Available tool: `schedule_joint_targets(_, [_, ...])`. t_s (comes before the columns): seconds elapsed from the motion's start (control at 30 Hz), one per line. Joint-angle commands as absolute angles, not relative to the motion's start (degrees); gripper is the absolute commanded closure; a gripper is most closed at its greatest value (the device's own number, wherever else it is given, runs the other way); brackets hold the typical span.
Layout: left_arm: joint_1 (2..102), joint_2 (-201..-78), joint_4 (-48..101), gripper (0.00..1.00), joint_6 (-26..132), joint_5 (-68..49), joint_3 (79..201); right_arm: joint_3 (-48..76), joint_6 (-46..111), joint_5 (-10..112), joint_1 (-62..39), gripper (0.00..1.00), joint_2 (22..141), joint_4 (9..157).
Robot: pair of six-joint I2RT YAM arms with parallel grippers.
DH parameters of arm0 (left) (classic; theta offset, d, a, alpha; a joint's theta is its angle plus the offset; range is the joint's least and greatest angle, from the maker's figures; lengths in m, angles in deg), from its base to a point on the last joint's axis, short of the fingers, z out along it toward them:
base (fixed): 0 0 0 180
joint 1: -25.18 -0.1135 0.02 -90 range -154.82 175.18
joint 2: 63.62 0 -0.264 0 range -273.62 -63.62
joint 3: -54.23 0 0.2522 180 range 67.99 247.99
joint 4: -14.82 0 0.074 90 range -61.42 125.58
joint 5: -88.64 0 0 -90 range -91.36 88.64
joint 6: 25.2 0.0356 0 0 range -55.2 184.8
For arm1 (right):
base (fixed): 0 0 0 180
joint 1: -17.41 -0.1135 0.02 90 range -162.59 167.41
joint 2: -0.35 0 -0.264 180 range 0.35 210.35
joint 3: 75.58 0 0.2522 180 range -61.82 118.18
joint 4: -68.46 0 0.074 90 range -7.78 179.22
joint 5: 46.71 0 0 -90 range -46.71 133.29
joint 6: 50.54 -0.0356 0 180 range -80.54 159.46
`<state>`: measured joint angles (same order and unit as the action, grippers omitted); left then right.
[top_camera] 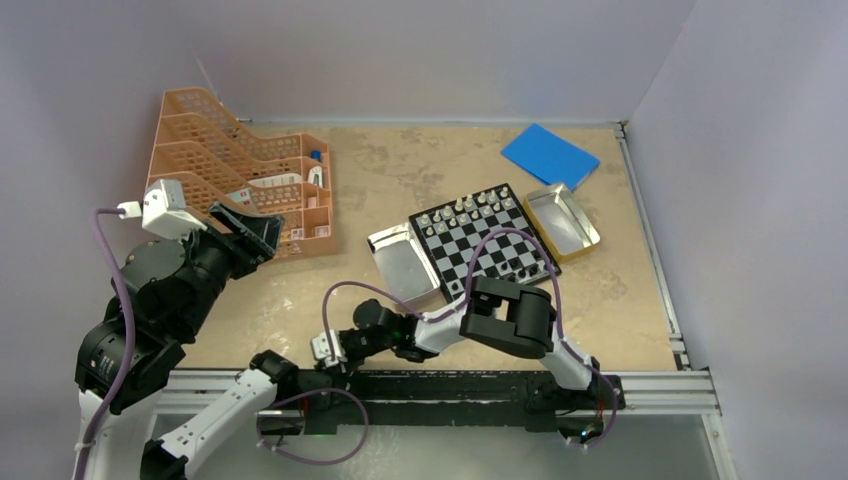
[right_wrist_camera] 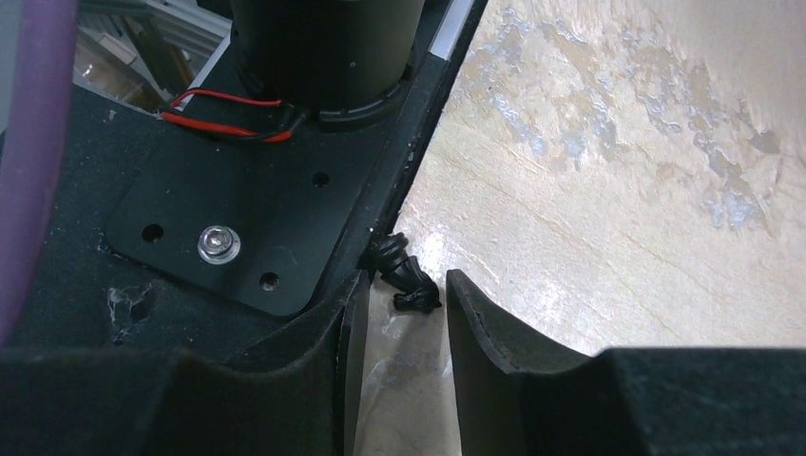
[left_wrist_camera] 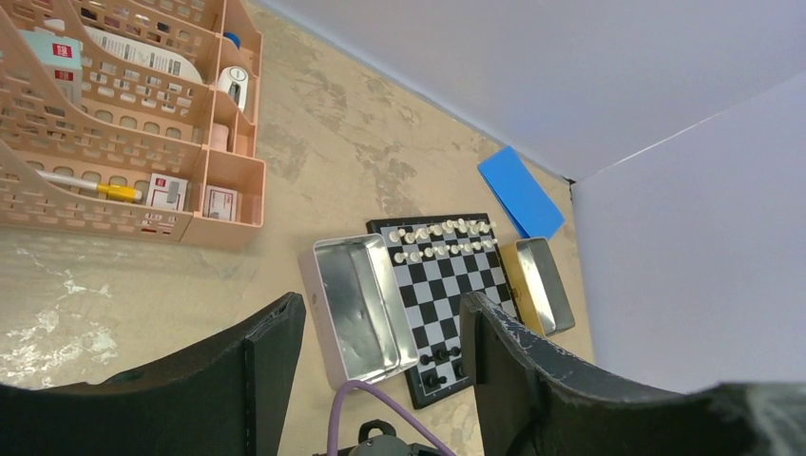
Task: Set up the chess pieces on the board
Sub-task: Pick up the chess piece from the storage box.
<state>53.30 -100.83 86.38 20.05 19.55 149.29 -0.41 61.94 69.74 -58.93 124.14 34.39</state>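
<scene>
The board [top_camera: 485,245] lies mid-table, also in the left wrist view [left_wrist_camera: 447,294]. White chess pieces [left_wrist_camera: 442,237] fill its two far rows. A few black pieces [left_wrist_camera: 442,356] stand at its near edge. One black piece [right_wrist_camera: 409,280] lies on its side on the table against the black base plate. My right gripper [right_wrist_camera: 399,285] is low at the table's near edge [top_camera: 335,355], its jaws a little apart with that piece just at the fingertips, not clamped. My left gripper [left_wrist_camera: 382,304] is open and empty, raised at the left [top_camera: 250,235].
A silver tin [top_camera: 405,265] touches the board's left side and a gold tin [top_camera: 563,222] its right. A blue pad [top_camera: 549,155] lies at the back right. An orange desk organizer [top_camera: 240,175] stands at the back left. The black base plate [right_wrist_camera: 238,218] borders the right gripper's left finger.
</scene>
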Motion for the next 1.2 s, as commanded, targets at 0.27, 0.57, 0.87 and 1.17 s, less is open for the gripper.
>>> schedule_joint_targets(0.27, [52.9,-101.5,85.2,0.39,21.6,20.0,148.8,3.8,65.9,72.4,-59.4,0.62,126.1,38.1])
schedule_joint_targets(0.57, [53.0,-101.4,85.1,0.45,22.4,20.8,145.1,2.0,64.0,70.5,-59.4,0.79,124.5,41.8])
schedule_joint_targets(0.87, [52.9,-99.3,83.2,0.54,23.3,13.3,135.4,-14.4,48.9,65.6,-55.9,0.84,110.8,30.7])
schedule_joint_targets(1.17, [52.9,-98.5,72.1,0.56,29.5,-16.0,120.7,-27.5,34.3,58.1,-50.4,0.87,92.4,24.6])
